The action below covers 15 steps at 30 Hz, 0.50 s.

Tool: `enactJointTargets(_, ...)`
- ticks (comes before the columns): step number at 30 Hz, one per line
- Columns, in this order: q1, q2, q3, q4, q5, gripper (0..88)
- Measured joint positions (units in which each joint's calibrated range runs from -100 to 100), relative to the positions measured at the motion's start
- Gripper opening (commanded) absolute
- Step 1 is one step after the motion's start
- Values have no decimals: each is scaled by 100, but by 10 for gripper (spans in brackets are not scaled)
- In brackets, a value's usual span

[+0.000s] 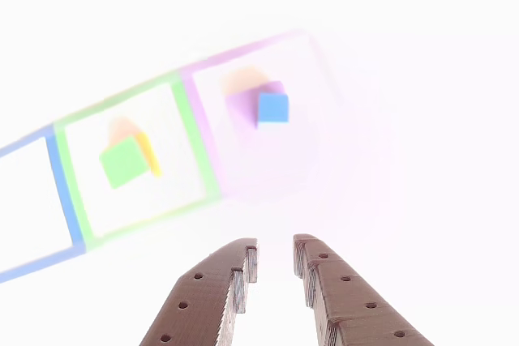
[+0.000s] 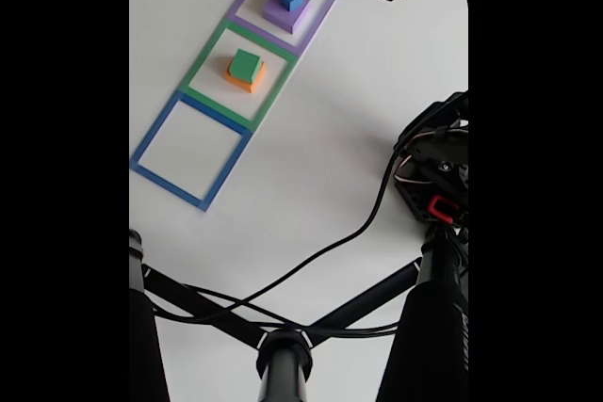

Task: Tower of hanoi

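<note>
Apart from the white brand lettering on the black tube at the lower right of one view, no text, label, brand, number or sign can be read in either view. The foam blocks, the flat coloured square outlines on the worktop, the brown fingers of the tool and the dark arm parts and cables all carry plain surfaces with no legible marking.
</note>
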Motion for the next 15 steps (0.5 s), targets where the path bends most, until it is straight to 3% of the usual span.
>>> enactJointTargets(7,295,-979,2228,-1453,0,187)
enactJointTargets(15,352,-1528,4952,-3788,0,253)
